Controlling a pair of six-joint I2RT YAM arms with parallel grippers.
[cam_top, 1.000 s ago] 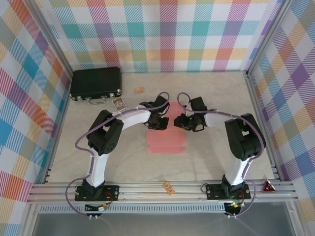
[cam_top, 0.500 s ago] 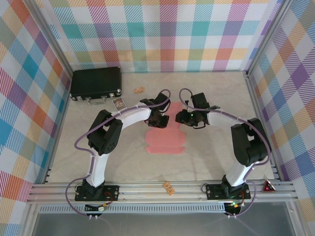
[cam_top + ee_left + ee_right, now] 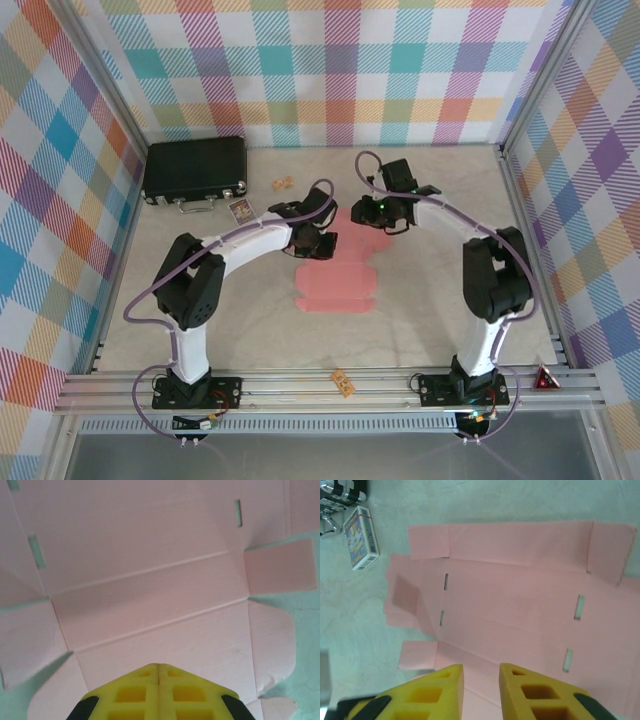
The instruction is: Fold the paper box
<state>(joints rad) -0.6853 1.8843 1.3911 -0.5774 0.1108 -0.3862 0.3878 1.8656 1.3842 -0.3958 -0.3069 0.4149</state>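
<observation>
**A:** Where is the paper box?

**B:** The paper box (image 3: 340, 285) is a flat salmon-pink die-cut card sheet with flaps and slots. It lies unfolded in the middle of the pale marbled table (image 3: 450, 300), between the two arms.

**A:** And the left gripper?

**B:** The left gripper (image 3: 318, 243) hangs over the sheet's left side, towards its far end. From the wrist, the left gripper (image 3: 158, 671) has its yellow tips pressed together with nothing between them, above a creased panel of the paper box (image 3: 150, 580). The tips do not touch the card.

**A:** The right gripper?

**B:** The right gripper (image 3: 370, 217) is above the sheet's far right part. From the wrist, the right gripper (image 3: 481, 672) has its tips a narrow gap apart, gripping nothing. The paper box (image 3: 520, 595) lies spread out beyond them.

**A:** Anything else on the table?

**B:** A black hard case with metal latches (image 3: 195, 170) sits at the far left. A small printed cardboard packet (image 3: 242, 211) lies near it, apart from the sheet. A small tan block (image 3: 284, 183) lies farther back.
</observation>
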